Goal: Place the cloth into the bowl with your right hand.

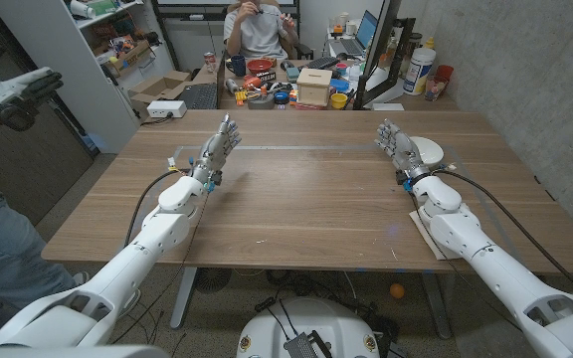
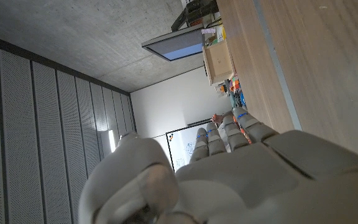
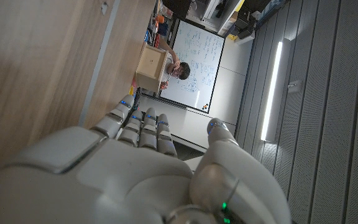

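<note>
A Vega-1 robot holds both arms over a wooden table (image 1: 296,199), seen from the head camera. The left hand (image 1: 221,142) is raised at about 10 o'clock on the tabletop, fingers extended forward and a little apart, with nothing in its grasp. The right hand (image 1: 396,145) mirrors it at about 2 o'clock, also pointing forward, fingers extended and empty. Just behind the right hand, at its 1 o'clock, sits a white rounded bowl (image 1: 431,152), partly hidden by the hand. A flat tan sheet that appears to be the cloth (image 1: 428,237) lies at about 4 o'clock on the table, near the front edge and partly under the right forearm, well apart from the fingers; whether the arm touches it cannot be told. In the left wrist view the left hand (image 2: 241,180) points its fingers along the table, and in the right wrist view the right hand (image 3: 123,174) does the same. Beyond the table, at 12 o'clock, a person (image 1: 257,28) sits at a cluttered desk bearing a small wooden box (image 1: 314,86). At 9 o'clock a second person's gloved hand (image 1: 13,91) is raised at the picture's edge.
</note>
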You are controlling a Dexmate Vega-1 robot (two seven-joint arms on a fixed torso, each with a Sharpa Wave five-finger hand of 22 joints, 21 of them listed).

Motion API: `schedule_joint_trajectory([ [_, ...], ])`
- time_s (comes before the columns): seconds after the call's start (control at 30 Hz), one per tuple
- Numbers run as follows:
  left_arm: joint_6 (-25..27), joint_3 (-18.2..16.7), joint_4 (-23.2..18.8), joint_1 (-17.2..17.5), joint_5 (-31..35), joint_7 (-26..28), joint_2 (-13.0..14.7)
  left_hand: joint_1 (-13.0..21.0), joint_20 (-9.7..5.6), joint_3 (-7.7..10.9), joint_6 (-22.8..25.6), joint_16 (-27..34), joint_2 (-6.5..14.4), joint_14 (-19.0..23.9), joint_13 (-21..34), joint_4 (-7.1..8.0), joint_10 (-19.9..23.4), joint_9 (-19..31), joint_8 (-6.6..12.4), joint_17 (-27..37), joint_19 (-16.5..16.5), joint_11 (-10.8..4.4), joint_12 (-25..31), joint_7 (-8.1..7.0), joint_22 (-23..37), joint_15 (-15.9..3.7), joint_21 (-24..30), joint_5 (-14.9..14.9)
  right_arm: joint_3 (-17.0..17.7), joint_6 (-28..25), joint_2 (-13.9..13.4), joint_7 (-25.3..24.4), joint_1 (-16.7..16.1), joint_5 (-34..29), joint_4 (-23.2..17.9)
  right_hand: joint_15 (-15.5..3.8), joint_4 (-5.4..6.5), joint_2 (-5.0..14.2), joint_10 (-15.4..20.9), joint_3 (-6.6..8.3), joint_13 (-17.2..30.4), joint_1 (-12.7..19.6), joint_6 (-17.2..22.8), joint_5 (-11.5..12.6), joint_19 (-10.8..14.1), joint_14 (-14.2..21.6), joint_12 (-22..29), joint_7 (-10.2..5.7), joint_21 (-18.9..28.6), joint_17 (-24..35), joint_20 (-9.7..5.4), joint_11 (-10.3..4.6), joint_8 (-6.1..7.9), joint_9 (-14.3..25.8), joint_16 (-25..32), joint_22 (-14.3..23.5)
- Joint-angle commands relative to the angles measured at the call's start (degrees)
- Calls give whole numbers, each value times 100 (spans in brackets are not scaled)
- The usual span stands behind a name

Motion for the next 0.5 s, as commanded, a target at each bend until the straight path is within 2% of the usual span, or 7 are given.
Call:
schedule_joint_trajectory([
  [0.03, 347, -913, 392, -133, 811, -816, -648, 41, -86, -59, 19, 35, -8, 26, 27, 13, 9, 17, 36, 18, 51, -55, 27, -64, 21, -61, 39, 37, 922, -356, 705, 337, -138, -782, -17, -23, -3, -2, 53, 22, 27, 43, 15, 40, 36, 44, 11, -28, 21, 22, -6, -7, 21, 7, 37, 8],
  [0.33, 515, -1342, 415, -126, 1254, -1074, -1000, 33, -81, -75, 11, 27, -10, 0, 27, 14, -5, 17, 28, 18, 22, -34, 21, -52, 20, -63, 29, 44, 1331, -450, 1125, 566, -172, -1162, -39, -31, -8, 10, 68, 12, 27, 43, 12, 41, 27, 52, 4, -33, 20, 21, -7, -8, 22, 6, 36, 8],
  [0.43, 560, -1426, 438, -136, 1348, -1145, -1084, 31, -80, -80, 12, 25, -9, -6, 27, 15, -9, 17, 27, 18, 18, -42, 20, -52, 20, -58, 29, 47, 1439, -547, 1238, 547, -237, -1216, -193, -31, -12, 18, 94, 9, 28, 45, 18, 41, 29, 74, 9, -35, 22, 20, -11, -7, 25, 6, 43, 8],
  [0.5, 622, -1465, 416, -135, 1406, -1185, -1121, 30, -75, -83, 9, 25, -7, -10, 27, 15, -4, 17, 25, 18, 11, -24, 22, -50, 20, -59, 27, 50, 1491, -656, 1270, 463, -337, -1300, -459, -28, -14, 24, 113, 8, 28, 48, 28, 42, 34, 87, 13, -37, 25, 20, -13, -4, 30, 6, 46, 8],
])
